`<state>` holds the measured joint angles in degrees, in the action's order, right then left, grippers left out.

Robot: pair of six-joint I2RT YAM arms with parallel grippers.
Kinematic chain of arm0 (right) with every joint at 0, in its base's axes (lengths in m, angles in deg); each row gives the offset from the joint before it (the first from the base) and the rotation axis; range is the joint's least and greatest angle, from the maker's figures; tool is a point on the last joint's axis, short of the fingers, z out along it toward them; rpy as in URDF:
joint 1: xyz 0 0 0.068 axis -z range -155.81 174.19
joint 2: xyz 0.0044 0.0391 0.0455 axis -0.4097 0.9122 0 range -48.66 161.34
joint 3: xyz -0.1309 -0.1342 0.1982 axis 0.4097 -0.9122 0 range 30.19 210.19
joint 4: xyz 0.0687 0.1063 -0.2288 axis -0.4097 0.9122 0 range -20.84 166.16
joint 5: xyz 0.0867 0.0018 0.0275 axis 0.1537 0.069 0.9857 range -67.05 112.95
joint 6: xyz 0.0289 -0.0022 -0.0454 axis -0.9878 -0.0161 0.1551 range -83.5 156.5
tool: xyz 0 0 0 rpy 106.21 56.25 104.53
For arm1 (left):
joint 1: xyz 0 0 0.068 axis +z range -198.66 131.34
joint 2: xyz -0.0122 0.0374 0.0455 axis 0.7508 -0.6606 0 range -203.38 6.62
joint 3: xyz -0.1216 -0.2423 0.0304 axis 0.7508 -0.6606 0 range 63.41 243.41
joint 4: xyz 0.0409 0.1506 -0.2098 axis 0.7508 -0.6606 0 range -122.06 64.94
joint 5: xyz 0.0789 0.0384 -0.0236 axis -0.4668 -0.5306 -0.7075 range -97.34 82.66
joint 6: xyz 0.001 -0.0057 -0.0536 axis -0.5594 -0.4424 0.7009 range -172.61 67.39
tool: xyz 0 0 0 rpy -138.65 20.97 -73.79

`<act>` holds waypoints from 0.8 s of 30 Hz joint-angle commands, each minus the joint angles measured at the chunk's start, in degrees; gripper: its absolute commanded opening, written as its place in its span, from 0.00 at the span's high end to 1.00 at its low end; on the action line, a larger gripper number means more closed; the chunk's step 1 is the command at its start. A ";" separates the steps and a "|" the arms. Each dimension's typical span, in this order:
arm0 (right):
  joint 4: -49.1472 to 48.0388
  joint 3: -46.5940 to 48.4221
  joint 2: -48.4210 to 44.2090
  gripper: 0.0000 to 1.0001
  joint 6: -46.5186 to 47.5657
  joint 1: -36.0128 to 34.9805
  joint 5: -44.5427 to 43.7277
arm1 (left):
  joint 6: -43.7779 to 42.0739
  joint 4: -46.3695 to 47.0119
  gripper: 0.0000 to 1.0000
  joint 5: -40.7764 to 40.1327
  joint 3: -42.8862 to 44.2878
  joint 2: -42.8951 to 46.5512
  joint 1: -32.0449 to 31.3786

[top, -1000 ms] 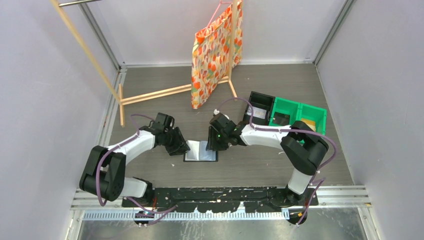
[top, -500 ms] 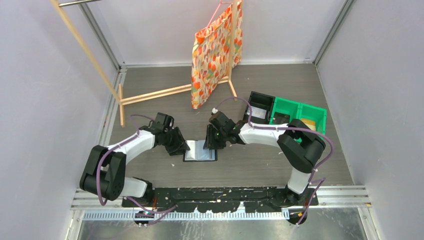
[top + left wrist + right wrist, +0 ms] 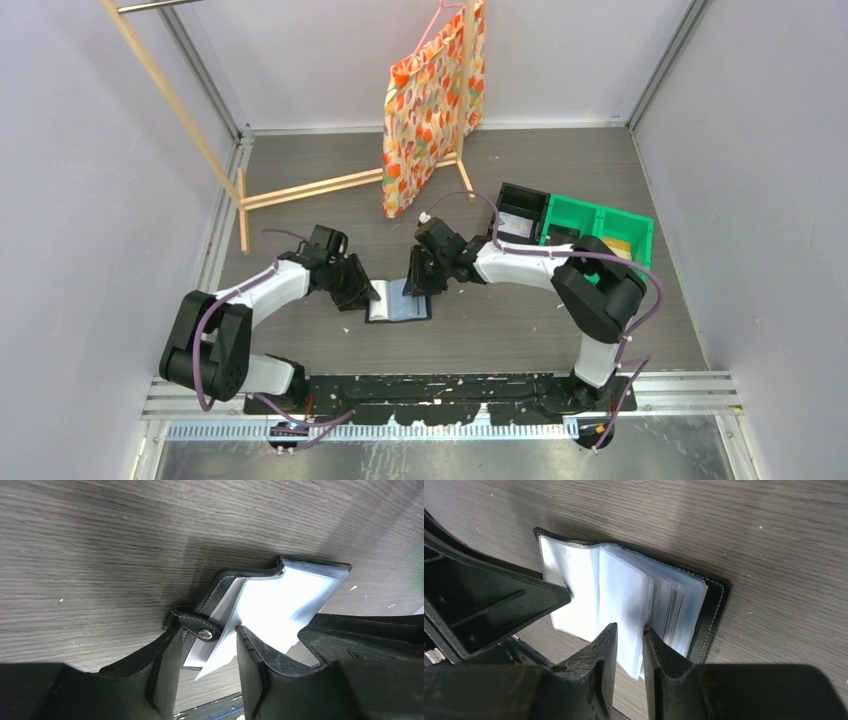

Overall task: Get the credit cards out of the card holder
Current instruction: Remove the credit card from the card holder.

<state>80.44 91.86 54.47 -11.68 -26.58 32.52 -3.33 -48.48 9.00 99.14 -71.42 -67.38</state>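
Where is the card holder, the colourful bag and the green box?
card holder (image 3: 400,308): top view, on its open pale inside pages.
colourful bag (image 3: 425,110): top view, middle of its orange patterned side.
green box (image 3: 600,208): top view, on its far rim.

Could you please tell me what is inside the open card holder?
The card holder holds clear plastic sleeves fanned from its spine, and what looks like a pale card at the left cover. Whether the other sleeves hold cards cannot be seen: they overlap.
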 commanded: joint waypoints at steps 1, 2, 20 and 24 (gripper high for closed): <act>-6.09 3.45 0.07 0.71 -1.30 -1.63 5.74 | -0.67 2.12 0.55 -3.11 -1.12 -1.42 0.09; -6.12 3.58 -0.02 0.71 -1.23 -1.82 5.99 | -0.67 2.10 0.55 -3.13 -1.13 -1.44 0.09; -5.39 5.48 1.19 0.73 -0.22 -3.02 7.36 | -0.98 0.74 0.55 -2.71 -0.52 0.61 0.09; -5.35 5.60 1.58 0.73 -0.03 -3.00 6.63 | -1.74 -1.40 0.55 -3.88 0.66 1.87 0.09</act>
<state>76.75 95.51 55.26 -11.90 -29.70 39.14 -3.55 -48.52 8.67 99.12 -71.03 -67.40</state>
